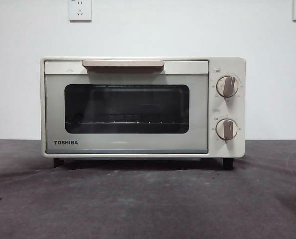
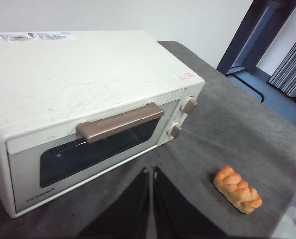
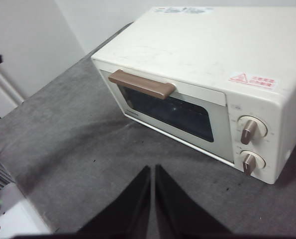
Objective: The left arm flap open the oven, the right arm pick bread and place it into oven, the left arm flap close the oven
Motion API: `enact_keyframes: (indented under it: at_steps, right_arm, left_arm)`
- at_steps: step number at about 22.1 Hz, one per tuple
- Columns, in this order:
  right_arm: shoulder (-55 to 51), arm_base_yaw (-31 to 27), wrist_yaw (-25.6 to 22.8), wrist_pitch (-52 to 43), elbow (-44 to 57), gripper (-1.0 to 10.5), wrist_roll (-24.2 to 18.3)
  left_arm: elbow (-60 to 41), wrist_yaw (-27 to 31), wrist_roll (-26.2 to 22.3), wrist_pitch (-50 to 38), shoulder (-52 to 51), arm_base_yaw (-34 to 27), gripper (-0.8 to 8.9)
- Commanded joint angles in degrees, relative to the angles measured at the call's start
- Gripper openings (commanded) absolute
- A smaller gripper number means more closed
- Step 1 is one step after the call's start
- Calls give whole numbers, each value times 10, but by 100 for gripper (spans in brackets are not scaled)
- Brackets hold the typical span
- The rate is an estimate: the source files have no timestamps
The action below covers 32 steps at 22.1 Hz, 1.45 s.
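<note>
Oven [image 1: 138, 107] door shut, both arms waiting.
Left gripper [image 2: 151, 174] and right gripper [image 3: 152, 172] pinched narrow, empty; handle [image 2: 120, 122] ahead of left; closed tips might skid off it.

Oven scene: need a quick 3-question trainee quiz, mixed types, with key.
1. True or false: the oven door is shut.
2. Multiple choice: where is the bread? A) on the rack inside the oven B) on the table in front of the oven, off toward its knob side C) on top of the oven
3. Fill in: the left gripper and the right gripper each have their jaws ____, holding nothing.

Key:
1. True; the door sits flush, with the handle at the top.
2. B; the left wrist view shows it lying on the grey cloth, apart from the oven.
3. shut
</note>
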State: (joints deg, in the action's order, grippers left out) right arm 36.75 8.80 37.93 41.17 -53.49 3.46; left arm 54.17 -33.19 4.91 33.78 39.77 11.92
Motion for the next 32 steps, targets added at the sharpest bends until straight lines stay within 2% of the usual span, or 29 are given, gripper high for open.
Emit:
enact_keyframes:
  at_steps: [1,4,6,8,12,14,26,32]
  right_arm:
    - [2,3,2,-4,-11,14,-11]
    - [2,3,1,-4,-11,54,-3]
    - [2,3,-5,-4,-11,162,7]
    - [2,3,-5,-4,-11,264,10]
    - [2,3,-5,-4,-11,449,20]
    - [2,3,-5,-4,-11,494,26]
    - [3,3,-8,23,-11,498,51]
    - [26,3,-79,134,-10,498,56]
  left_arm:
    - [9,-2,-12,-17,3,2,33]
    - [9,-3,-12,-22,3,2,37]
    - [9,-3,-12,-21,3,2,89]
    - [9,-3,-12,-21,3,2,201]
    - [9,-3,-8,-21,3,2,499]
    - [9,-3,-8,-21,3,2,564]
    - [9,-3,-8,-21,3,10,563]
    - [9,-3,-8,-20,3,18,563]
